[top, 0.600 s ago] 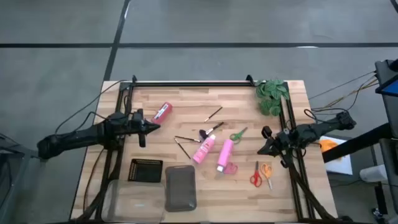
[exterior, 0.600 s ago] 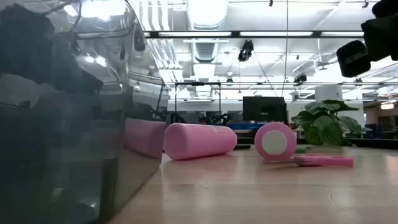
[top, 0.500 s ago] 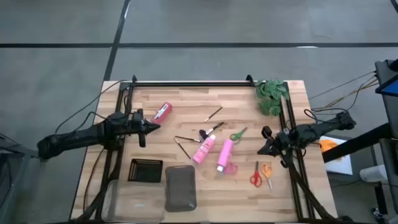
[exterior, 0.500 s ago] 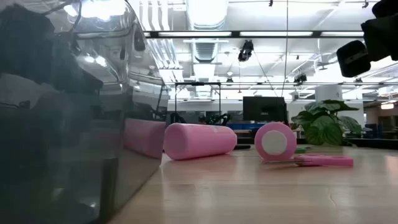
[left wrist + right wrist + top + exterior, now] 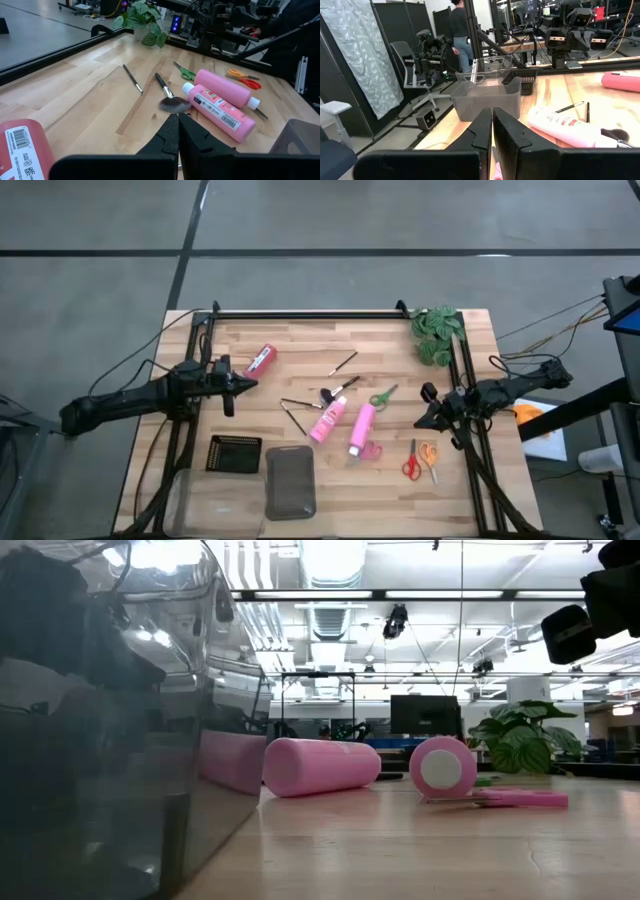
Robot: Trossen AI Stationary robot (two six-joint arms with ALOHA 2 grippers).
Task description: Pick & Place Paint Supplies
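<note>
Two pink paint bottles (image 5: 328, 420) (image 5: 361, 428) lie on their sides mid-table, and a red one (image 5: 260, 360) lies toward the far left. Around them lie thin dark brushes (image 5: 343, 363) (image 5: 297, 418), a fluffy black-tipped brush (image 5: 338, 391), and green (image 5: 383, 395), pink (image 5: 370, 450), red (image 5: 410, 463) and orange scissors (image 5: 430, 458). My left gripper (image 5: 245, 385) hovers shut near the red bottle (image 5: 25, 150), pointing toward the fluffy brush (image 5: 172, 102). My right gripper (image 5: 420, 420) hovers shut, right of the pink bottles (image 5: 565, 127).
A black tray (image 5: 234, 454) and a clear tray (image 5: 290, 482) stand at the near edge; a smoky grey tray (image 5: 110, 740) fills the low view's left. A green leafy plant (image 5: 437, 332) sits at the far right corner. A person (image 5: 460, 30) stands in the room beyond.
</note>
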